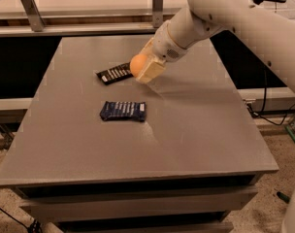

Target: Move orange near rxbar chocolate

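The orange (137,64) is a round orange fruit between the cream fingers of my gripper (143,68), just above the grey table (196,125). The gripper is opening around the orange and hangs from the white arm that comes in from the upper right. The rxbar chocolate (114,73), a flat black bar with white lettering, lies on the table right beside the orange, to its left. Its right end is hidden behind the orange and gripper.
A dark blue wrapped bar (123,110) with white lettering lies nearer the table's middle, in front of the gripper. A metal rail with posts (89,29) runs behind the table's far edge. Cables lie on the floor at the right.
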You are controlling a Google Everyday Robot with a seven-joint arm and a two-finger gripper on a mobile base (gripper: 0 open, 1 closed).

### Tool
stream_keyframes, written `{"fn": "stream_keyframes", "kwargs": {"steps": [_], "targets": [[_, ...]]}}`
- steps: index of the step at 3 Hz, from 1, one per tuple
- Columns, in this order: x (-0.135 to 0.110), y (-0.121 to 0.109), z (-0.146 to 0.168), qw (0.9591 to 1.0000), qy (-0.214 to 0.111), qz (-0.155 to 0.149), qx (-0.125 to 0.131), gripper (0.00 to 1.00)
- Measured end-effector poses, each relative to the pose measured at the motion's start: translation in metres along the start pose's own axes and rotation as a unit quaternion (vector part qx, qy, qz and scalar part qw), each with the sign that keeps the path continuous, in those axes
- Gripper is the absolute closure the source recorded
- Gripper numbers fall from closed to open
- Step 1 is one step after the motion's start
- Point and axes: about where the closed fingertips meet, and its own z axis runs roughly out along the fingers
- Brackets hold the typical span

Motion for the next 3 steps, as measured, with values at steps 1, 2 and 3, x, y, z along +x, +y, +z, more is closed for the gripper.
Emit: {"fn": "stream_keyframes", "kwargs": {"steps": [1,2,3], "targets": [[-0.008,-0.006,0.012,0.9999,-0.011,0.002,-0.01,0.59],[-0.007,-0.007,0.025,0.9995,-0.019,0.012,-0.021,0.35],[-0.008,-0.006,0.028,0.9995,-0.02,0.011,-0.024,0.05]]}}
